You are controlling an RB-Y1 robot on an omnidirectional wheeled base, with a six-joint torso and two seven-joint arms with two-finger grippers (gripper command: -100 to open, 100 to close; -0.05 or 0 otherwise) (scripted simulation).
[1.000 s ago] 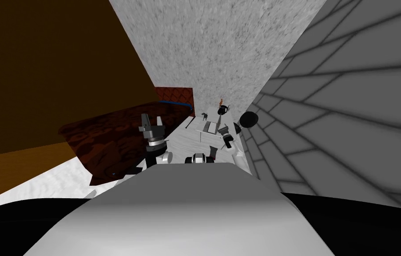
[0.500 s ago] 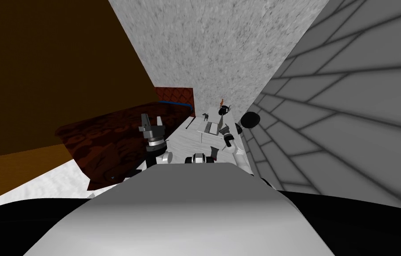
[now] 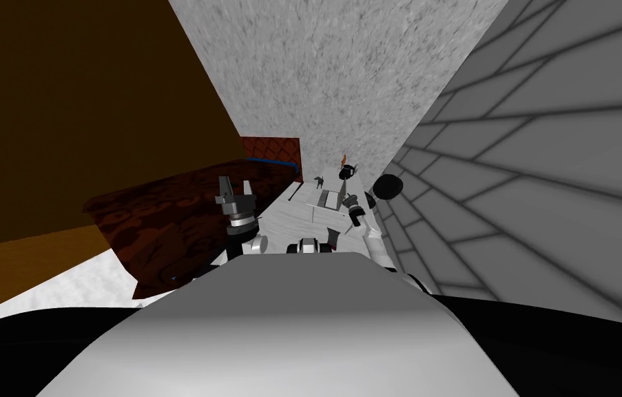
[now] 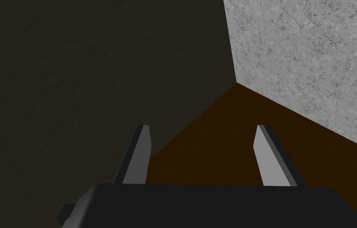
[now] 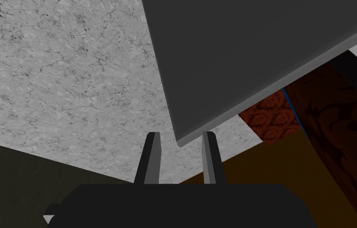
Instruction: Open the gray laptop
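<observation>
**Laptop** (image 3: 328, 198): grey, on the white surface (image 3: 288, 217) ahead and to my right, near the tiled wall. The lid is already tilted up off the base. In the right wrist view its dark underside (image 5: 252, 59) slants overhead. Judged partly open, with more lift needed.

**Right gripper** (image 3: 349, 203): reached forward to the laptop. Fingers (image 5: 152, 158) are drawn close, well under their open spread, with the lid's near corner between them (image 5: 180, 136). Judged a hold on the corner, taken there because the free edge gives the most leverage about the hinge.

**Left gripper** (image 3: 235, 185): raised over the edge of the dark red bed (image 3: 164, 214), well apart from the laptop. Fingers (image 4: 140, 154) are spread wide and hold nothing. Probably parked clear of the working arm.

**Other items on the surface:** a small black pot (image 3: 346, 172) beyond the laptop and a black round thing (image 3: 386, 186) beside it, near enough that the lid's swing needs watching.
</observation>
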